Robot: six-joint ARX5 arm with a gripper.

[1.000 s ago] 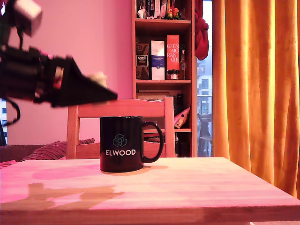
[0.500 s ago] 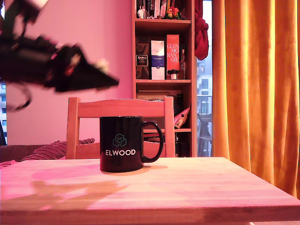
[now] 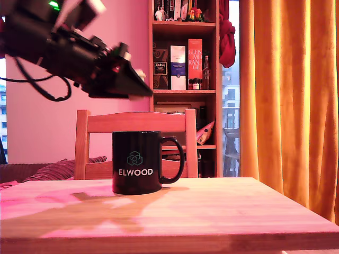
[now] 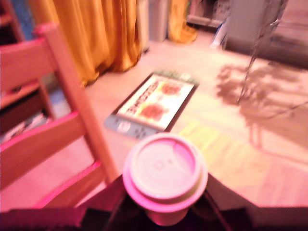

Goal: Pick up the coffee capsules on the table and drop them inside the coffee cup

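Note:
In the wrist view a pale capsule (image 4: 165, 175) with a wide flat rim sits clamped between my dark gripper (image 4: 163, 214) fingers. In the exterior view my gripper (image 3: 139, 84) hangs tilted in the air, well above the black coffee cup (image 3: 137, 161). Its tip is over the cup's top, and a pale bit of the capsule (image 3: 140, 72) shows near that tip. The ELWOOD cup stands upright on the wooden table (image 3: 222, 211), handle toward the exterior view's right. The wrist view does not show the cup.
A wooden chair (image 3: 132, 123) stands right behind the table; its back (image 4: 57, 134) fills one side of the wrist view. A bookshelf (image 3: 184, 63) and orange curtains (image 3: 286, 95) are farther back. A flat printed doormat (image 4: 154, 103) lies on the floor.
The arm has swung up and toward the exterior view's right with the capsule still held, from left of the cup to above it.

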